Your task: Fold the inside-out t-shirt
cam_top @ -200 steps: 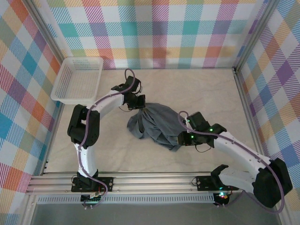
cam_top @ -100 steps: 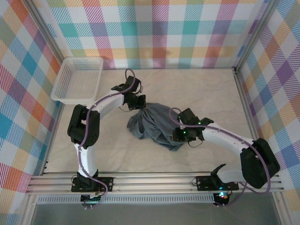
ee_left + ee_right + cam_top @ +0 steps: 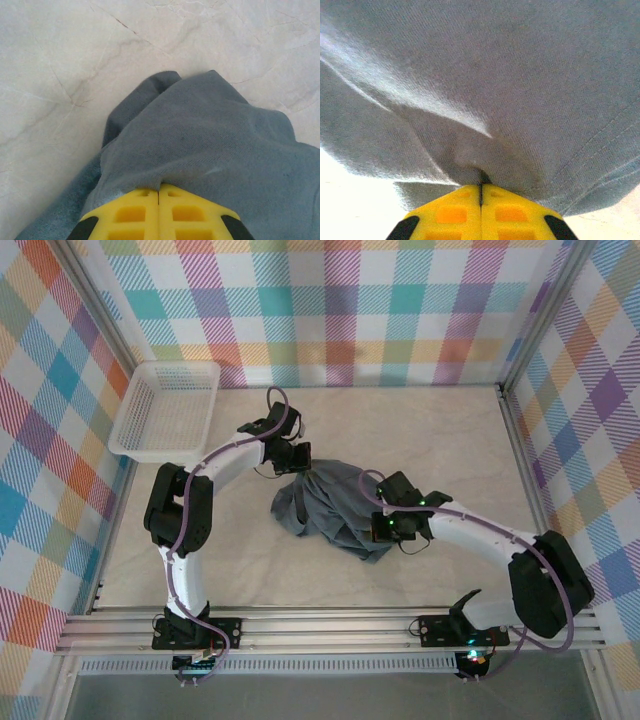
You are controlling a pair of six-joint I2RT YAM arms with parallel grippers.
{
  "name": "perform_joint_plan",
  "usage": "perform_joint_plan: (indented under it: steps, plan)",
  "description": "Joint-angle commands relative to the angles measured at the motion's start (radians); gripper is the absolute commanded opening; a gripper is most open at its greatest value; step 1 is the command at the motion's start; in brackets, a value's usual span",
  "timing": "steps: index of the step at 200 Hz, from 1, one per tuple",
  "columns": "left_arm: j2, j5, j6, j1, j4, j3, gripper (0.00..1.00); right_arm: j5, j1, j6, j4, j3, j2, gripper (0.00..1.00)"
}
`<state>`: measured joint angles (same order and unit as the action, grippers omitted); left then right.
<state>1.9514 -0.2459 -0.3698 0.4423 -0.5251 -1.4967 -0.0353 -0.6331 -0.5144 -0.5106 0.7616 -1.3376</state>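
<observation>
My left pincer (image 3: pixel 159 192) is pressed together, yellow halves meeting flush, with a ridge of the t-shirt (image 3: pixel 210 135) nipped right at its tips. From there the grey cloth spreads ahead and to the right, and a darker fold pokes out just beyond it onto the bare worktop (image 3: pixel 75 50).

My right pincer (image 3: pixel 481 192) is likewise clamped shut on the shirt. The cloth puckers into a small knot where the halves meet, and creases fan away from that spot, so I read it as a true pinch rather than a brush against the fabric.

Seen from above, the shirt sits bunched in a heap between the two pincers, one gripping its far edge and the other its near edge. I judge they sit on opposite sides so that drawing them apart will pull the heap open and let it lie flat. No fold can be made while it is this crumpled. Which seam or hem each grip has, I cannot tell.

A white basket (image 3: pixel 178 364) stands well off beyond the left pincer, apart from the shirt.
</observation>
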Motion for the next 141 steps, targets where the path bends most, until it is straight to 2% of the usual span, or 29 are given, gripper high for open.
perform_joint_plan:
  steps: [1,42,98,118,130,141]
  plan:
    - [-0.028,-0.011,0.011,-0.005,-0.013,-0.007,0.0,-0.013,-0.006,-0.005,-0.025,0.032,0.05,0.0]
    - [-0.028,0.001,0.014,-0.005,-0.021,-0.007,0.0,-0.018,-0.006,-0.028,-0.057,0.043,0.151,0.0]
    - [-0.032,0.039,0.047,-0.016,-0.034,-0.011,0.0,0.031,-0.005,0.008,-0.161,0.158,0.312,0.0]
    - [-0.135,-0.003,0.083,-0.043,0.039,0.033,0.35,0.032,-0.005,0.052,-0.187,0.186,0.318,0.0]
    - [-0.225,-0.049,0.134,-0.05,0.099,0.062,0.44,0.027,-0.005,0.083,-0.201,0.21,0.309,0.0]
    - [-0.304,-0.177,0.224,-0.043,0.16,0.089,0.5,0.016,-0.004,0.116,-0.226,0.243,0.298,0.0]
